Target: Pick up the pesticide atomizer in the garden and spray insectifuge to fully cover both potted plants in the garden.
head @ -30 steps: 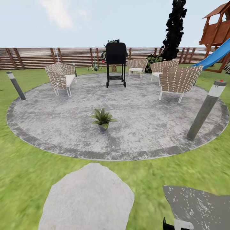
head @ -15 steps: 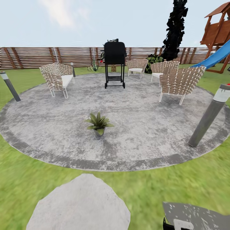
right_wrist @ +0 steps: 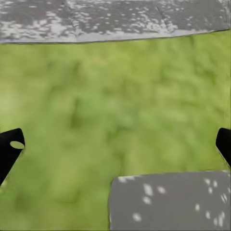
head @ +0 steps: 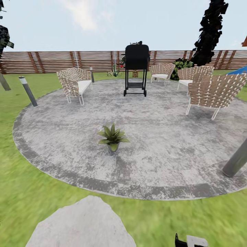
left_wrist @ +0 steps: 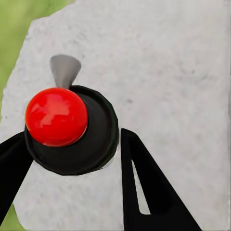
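— While the head camera is looking over the green lawn (head: 31, 192), what is lying nearest?

— A pale grey stepping stone (head: 80, 224). The left gripper (left_wrist: 72, 159) is hanging over it, its black fingers (left_wrist: 144, 183) spread around a black disc with a red ball (left_wrist: 56, 116).

— And the right gripper (right_wrist: 115, 147)?

— Its fingertips are standing wide apart above grass.

— Farther out?

— One small green-leaved potted plant (head: 112, 137) is sitting on the round grey paved patio (head: 164, 144); behind are woven chairs (head: 74, 84), a black grill (head: 136, 68), then the brown slatted fence (head: 51, 61).
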